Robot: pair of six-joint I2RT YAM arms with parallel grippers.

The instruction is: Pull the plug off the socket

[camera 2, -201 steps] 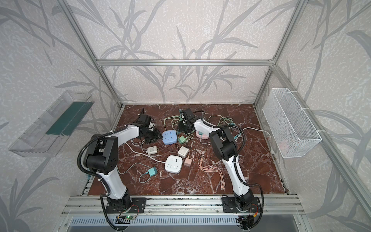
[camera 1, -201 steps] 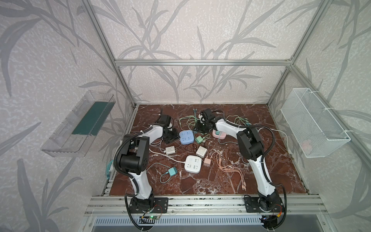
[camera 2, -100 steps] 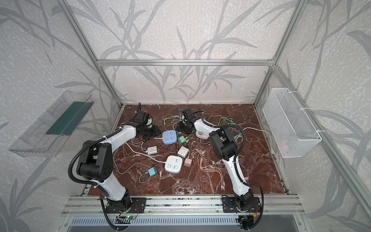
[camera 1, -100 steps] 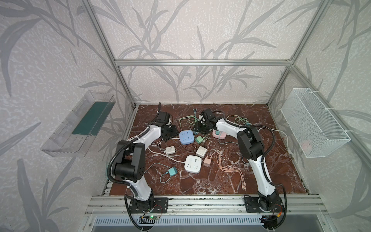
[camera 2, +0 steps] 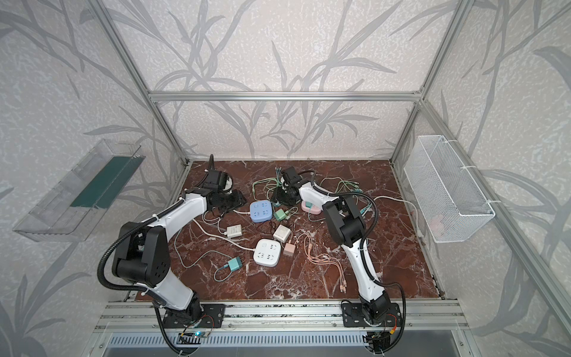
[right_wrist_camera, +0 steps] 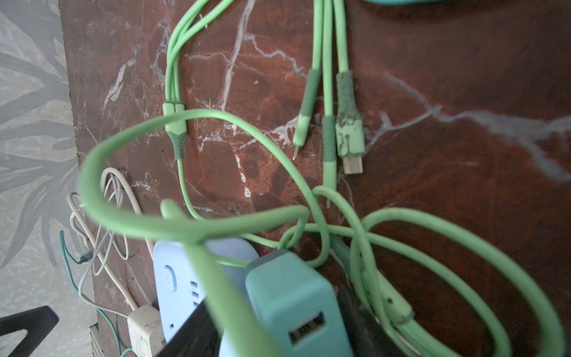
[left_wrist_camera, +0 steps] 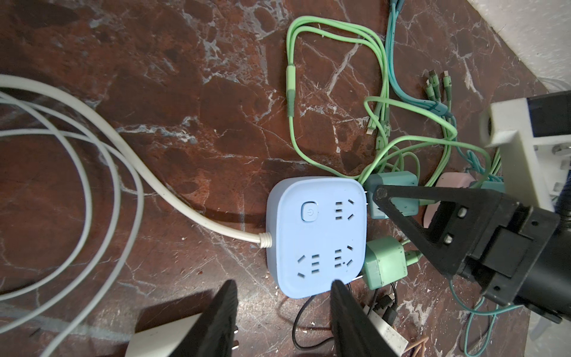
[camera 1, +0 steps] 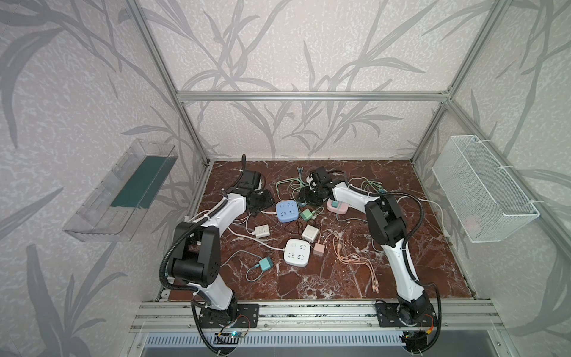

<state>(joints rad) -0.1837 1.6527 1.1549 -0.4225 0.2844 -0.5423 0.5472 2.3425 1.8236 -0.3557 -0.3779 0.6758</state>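
The blue socket (camera 1: 287, 211) (camera 2: 261, 211) (left_wrist_camera: 315, 235) lies flat at the back middle of the table, and its top holes are bare. A teal plug (left_wrist_camera: 392, 194) (right_wrist_camera: 290, 296) rests against its right side, toward the back. My right gripper (camera 1: 309, 197) (camera 2: 282, 197) (right_wrist_camera: 278, 309) is open and straddles that plug, with a gap on the socket side. A green plug (camera 1: 306, 214) (left_wrist_camera: 384, 264) lies at the socket's right edge. My left gripper (camera 1: 262, 201) (camera 2: 234, 201) (left_wrist_camera: 284, 282) is open over the socket's near left edge and holds nothing.
Green cables (left_wrist_camera: 383, 92) (right_wrist_camera: 241, 222) loop behind the socket, and one crosses my right gripper. A thick white cord (left_wrist_camera: 154, 182) runs left. Nearby lie a white socket (camera 1: 296, 252), white chargers (camera 1: 262, 231), a pink socket (camera 1: 336, 206) and orange cables (camera 1: 355, 256). A wire basket (camera 1: 482, 191) hangs at the right.
My left arm's elbow has swung toward the front left while its gripper stayed by the socket. My right gripper's jaws have come apart around the teal plug.
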